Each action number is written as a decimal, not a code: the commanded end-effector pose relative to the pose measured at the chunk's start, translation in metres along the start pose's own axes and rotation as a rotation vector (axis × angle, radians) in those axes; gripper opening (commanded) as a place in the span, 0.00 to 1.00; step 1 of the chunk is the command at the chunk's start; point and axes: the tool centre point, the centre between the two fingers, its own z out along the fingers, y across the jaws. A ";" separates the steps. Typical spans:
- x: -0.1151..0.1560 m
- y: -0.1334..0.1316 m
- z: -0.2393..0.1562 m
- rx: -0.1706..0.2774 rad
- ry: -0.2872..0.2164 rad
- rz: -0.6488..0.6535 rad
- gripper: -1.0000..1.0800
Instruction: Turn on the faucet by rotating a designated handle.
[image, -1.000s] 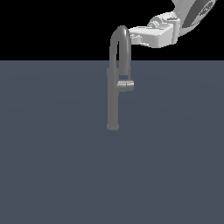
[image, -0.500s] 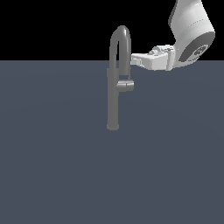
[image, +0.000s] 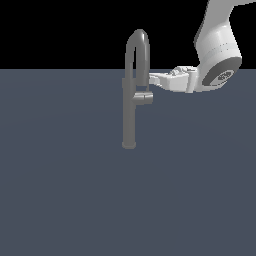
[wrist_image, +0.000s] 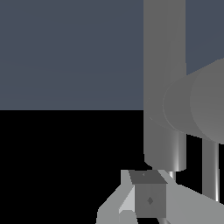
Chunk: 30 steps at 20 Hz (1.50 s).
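Note:
The faucet (image: 129, 117) is a slim grey column with a narrow gooseneck spout (image: 138, 41), standing on the dark floor. The handle (image: 145, 97) is a stubby grey cylinder jutting from the column toward the exterior view's right. My gripper (image: 152, 77) reaches in from that right, level, just above the handle and next to the spout's down-turned end. Its fingers appear closed together and hold nothing. In the wrist view the column (wrist_image: 164, 65) and the handle (wrist_image: 199, 105) take up the right side of the frame close by, with my gripper (wrist_image: 146, 186) just short of them.
The white arm's wrist and forearm (image: 217, 55) hang at the exterior view's upper right. The flat dark grey floor (image: 65, 190) spreads all around the faucet. Nothing else shows.
The arm has come down and swung in toward the faucet. The gripper dropped from spout-top height to just above the handle. The faucet and handle have not moved.

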 end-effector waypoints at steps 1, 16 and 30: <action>0.000 0.000 0.001 0.003 -0.003 0.001 0.00; -0.010 0.025 0.000 0.003 -0.004 0.002 0.00; -0.009 0.058 0.000 0.004 -0.003 0.001 0.00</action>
